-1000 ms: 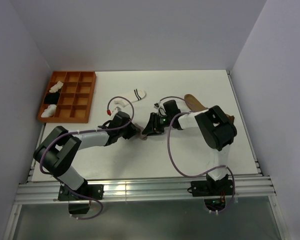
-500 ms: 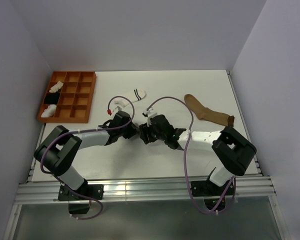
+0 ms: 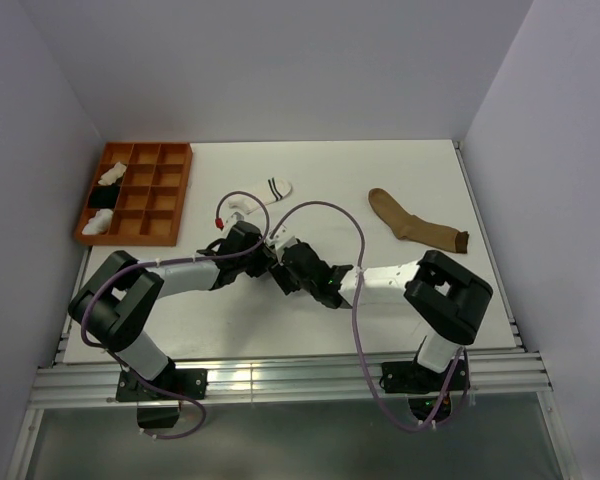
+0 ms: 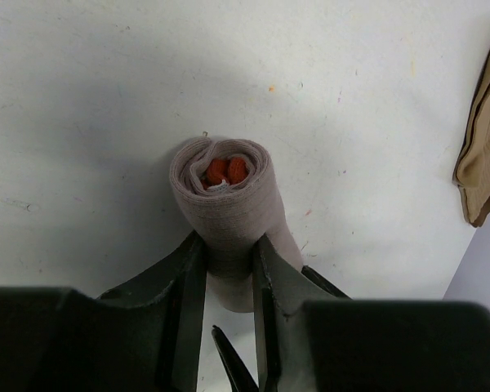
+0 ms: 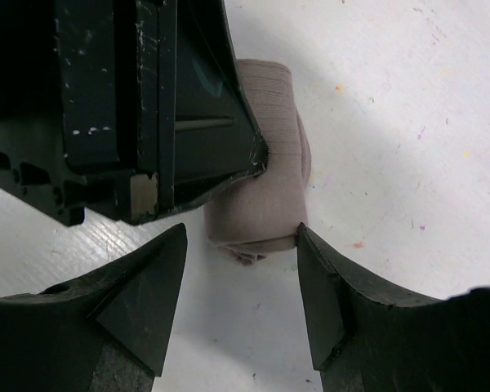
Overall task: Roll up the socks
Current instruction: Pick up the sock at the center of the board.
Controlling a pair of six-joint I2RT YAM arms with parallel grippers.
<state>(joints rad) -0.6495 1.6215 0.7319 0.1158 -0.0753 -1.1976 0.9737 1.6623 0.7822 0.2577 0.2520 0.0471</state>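
The grey sock (image 4: 229, 204) is rolled into a tight tube lying on the table, with red showing at its core. My left gripper (image 4: 229, 245) is shut on the roll's near end. My right gripper (image 5: 242, 233) stands open at the other end of the roll (image 5: 265, 163); one fingertip (image 5: 304, 237) touches its edge. In the top view both grippers (image 3: 270, 262) (image 3: 292, 268) meet mid-table and hide the roll. The tan-brown sock (image 3: 412, 224) lies flat at the right. The short white striped sock (image 3: 276, 187) lies further back.
An orange compartment tray (image 3: 140, 232) stands at the back left, holding white bundles (image 3: 110, 176) and a black bundle (image 3: 102, 198). In the left wrist view, the tan sock (image 4: 482, 155) shows at the right edge. Purple cables loop over both arms.
My right gripper has turned at the roll's free end, and its jaws have opened wider. The left gripper has held still on the roll.
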